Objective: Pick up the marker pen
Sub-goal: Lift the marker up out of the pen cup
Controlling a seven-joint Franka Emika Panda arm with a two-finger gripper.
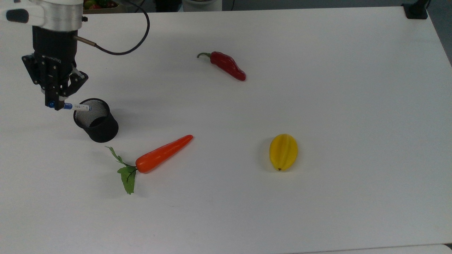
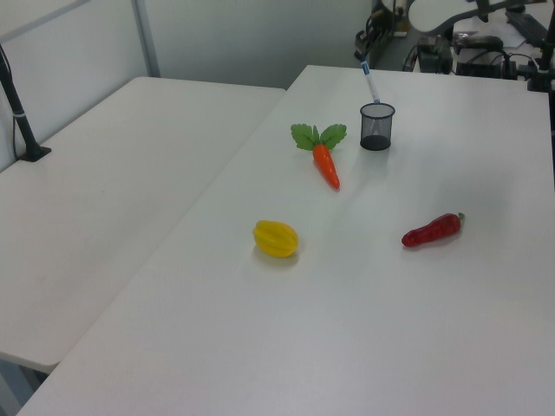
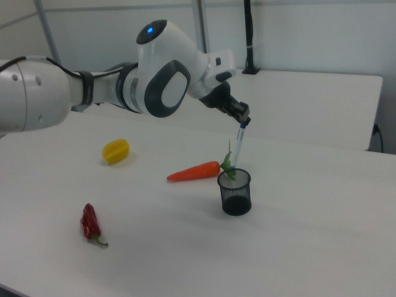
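The gripper [image 1: 56,103] is pinched tight on the marker pen [image 1: 76,107]. It should lift straight up so the tip clears the black mesh cup [image 1: 96,120] near the table [image 1: 317,106] corner.

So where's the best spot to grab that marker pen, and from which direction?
By its blue-capped top end, coming from above. The marker pen stands nearly upright with its lower end at the rim of the black mesh cup, so nearly all of it is already out. The gripper is shut on that top end, which looks like a sound grip for lifting it straight out.
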